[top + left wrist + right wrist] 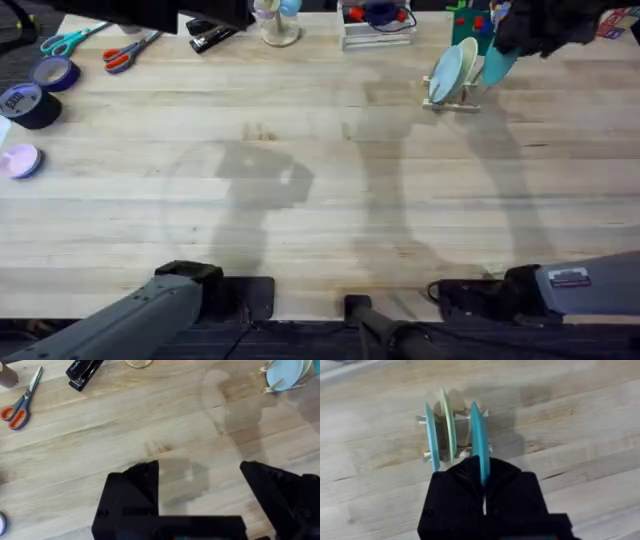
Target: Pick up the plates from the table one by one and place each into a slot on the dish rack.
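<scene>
Your left gripper (200,495) hangs over bare table (300,200), fingers wide apart. Far right, the dish rack (452,100) holds the cream plate (467,68). Your right wrist view adds that the right gripper (484,487) is clamped on the turquoise plate (478,435), standing on edge at the rack

I see a table (300,200) of pale wood with lines of grain, matt. The plates (479,440) look like smooth plastic. The dish rack (465,452) is light wood.
</scene>
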Controlling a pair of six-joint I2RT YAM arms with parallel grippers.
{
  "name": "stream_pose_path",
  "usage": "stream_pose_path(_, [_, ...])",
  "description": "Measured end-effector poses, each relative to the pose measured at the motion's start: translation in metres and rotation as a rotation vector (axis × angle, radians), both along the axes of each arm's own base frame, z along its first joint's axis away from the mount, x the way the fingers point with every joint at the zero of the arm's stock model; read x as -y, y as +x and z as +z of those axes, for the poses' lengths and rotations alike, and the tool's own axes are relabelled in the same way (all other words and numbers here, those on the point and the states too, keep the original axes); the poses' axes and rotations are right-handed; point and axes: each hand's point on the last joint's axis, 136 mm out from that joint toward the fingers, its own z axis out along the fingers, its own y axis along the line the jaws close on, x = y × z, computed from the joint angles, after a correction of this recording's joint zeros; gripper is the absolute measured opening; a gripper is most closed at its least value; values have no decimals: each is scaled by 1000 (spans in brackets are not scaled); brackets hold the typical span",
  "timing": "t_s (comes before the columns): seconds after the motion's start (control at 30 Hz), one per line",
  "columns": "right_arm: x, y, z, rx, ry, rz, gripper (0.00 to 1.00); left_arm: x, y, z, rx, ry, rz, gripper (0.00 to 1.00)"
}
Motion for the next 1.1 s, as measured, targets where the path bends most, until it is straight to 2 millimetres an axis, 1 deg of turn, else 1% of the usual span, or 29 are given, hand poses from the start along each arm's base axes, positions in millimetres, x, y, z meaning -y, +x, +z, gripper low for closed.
stream_pose_path(0.1, [-2,3,-13,-33,8,12,32,0,0,0,0,0,0,994])
stream_pose_path(0.2, [-4,5,-21,-54,16,22,32,0,0,0,0,0,0,994])
stream_pose_path(0.4, [-7,7,-33,-82,28,31,32,0,0,0,0,0,0,994])
stream_pose_path(0.8, [-9,18,-29,-34,35,35,32,0,0,0,0,0,0,995])
stream_pose_path(1.1, [-9,18,-29,-36,36,36,32,0,0,0,0,0,0,995])
